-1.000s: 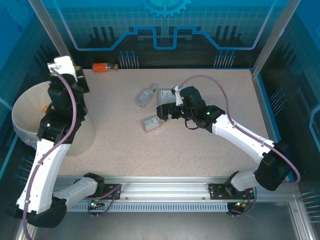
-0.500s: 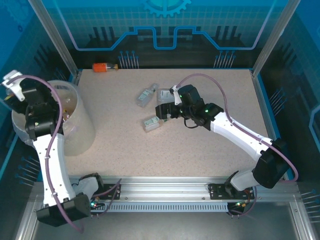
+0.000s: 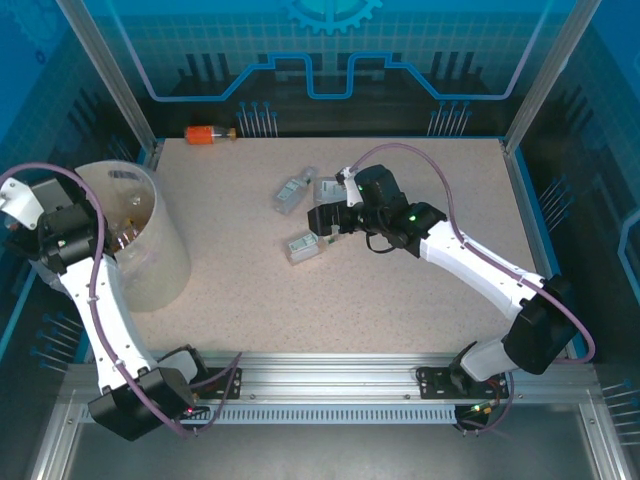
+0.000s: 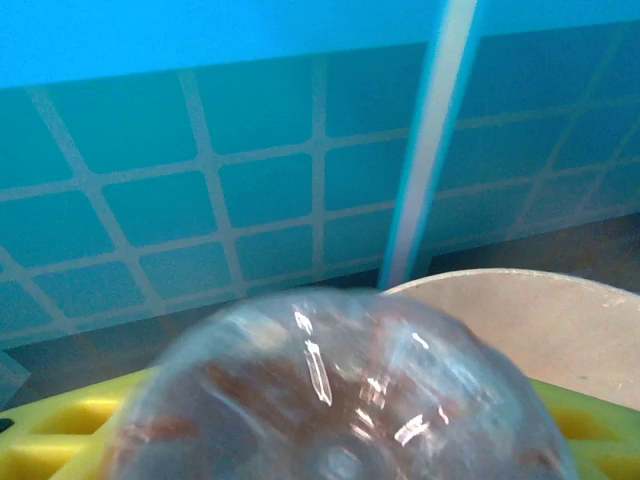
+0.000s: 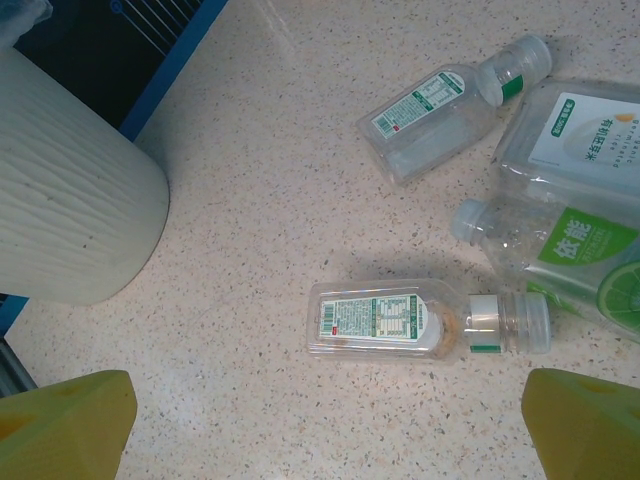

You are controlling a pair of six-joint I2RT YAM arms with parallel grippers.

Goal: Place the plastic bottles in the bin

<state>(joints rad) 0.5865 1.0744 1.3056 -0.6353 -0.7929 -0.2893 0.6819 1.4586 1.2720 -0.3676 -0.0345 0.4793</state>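
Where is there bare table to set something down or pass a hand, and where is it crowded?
Bare: the near half of the speckled beige table, between the round cream-white bin and the right arm's forearm; also its far right corner. Crowded: mid-table, where four clear plastic bottles lie by the open right gripper.

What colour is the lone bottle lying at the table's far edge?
The bottle is mostly orange; the top external view shows it best.

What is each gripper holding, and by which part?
The right gripper is open, holding nothing. A blurred clear bottle is held between the left gripper's fingers.
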